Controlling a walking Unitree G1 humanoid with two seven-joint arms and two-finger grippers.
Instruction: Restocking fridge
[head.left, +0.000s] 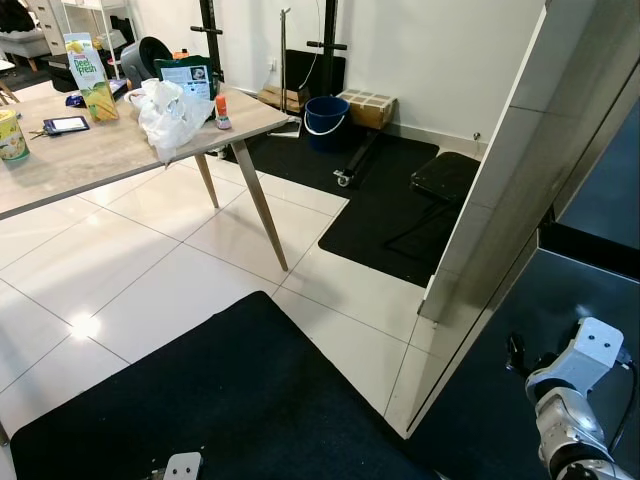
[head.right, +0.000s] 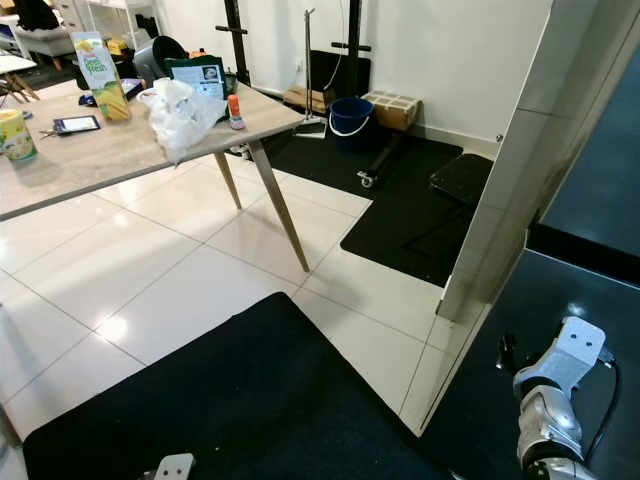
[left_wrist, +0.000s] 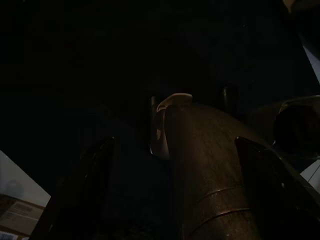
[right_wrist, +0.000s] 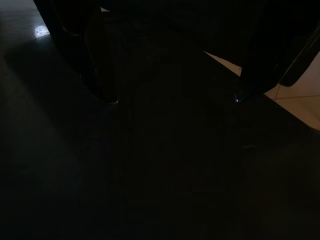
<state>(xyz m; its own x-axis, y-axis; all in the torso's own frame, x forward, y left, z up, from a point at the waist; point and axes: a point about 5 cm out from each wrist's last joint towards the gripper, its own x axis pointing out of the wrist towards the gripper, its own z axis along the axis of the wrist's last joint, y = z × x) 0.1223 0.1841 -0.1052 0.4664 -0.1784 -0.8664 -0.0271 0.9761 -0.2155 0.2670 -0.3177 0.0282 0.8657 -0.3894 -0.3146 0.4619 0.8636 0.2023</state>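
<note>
Upright, juice carton (head.left: 91, 75) stands on table (head.left: 100, 155); right fingers (right_wrist: 95, 60) spread open; left unclear.

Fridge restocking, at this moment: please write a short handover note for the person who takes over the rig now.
Right end effector: open and empty, in front of the dark fridge door.
Left end effector: idle at the robot's side; the view is too dark to judge more.
Things: the juice carton, white plastic bag, yellow can and orange-capped bottle are all on the wooden table, ahead on the left. The tall white panel on the right is probably the fridge's side.
Done: nothing picked up, it seems.
Left: fetch the items and load the fridge.
</note>
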